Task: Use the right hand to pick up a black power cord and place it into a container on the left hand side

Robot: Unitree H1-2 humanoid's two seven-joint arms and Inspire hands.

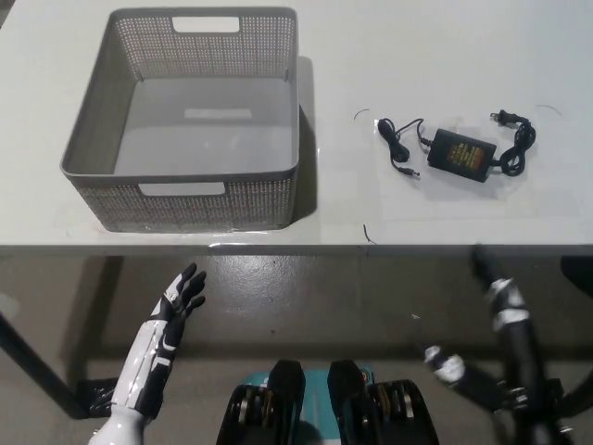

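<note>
A black power cord [460, 148] with its adapter brick and coiled wires lies on the white table [445, 56], right of centre. A grey perforated basket [195, 120] stands empty on the table's left side. My left hand [181, 295], with dark fingers spread apart, hangs below the table's front edge at the lower left and holds nothing. My black right hand [491, 273] is low at the lower right, below the table edge and well short of the cord; it looks blurred.
The table's front edge [296, 248] runs across the middle of the picture, with grey floor below it. A table leg [28, 357] slants at the lower left. Bare tabletop lies between basket and cord.
</note>
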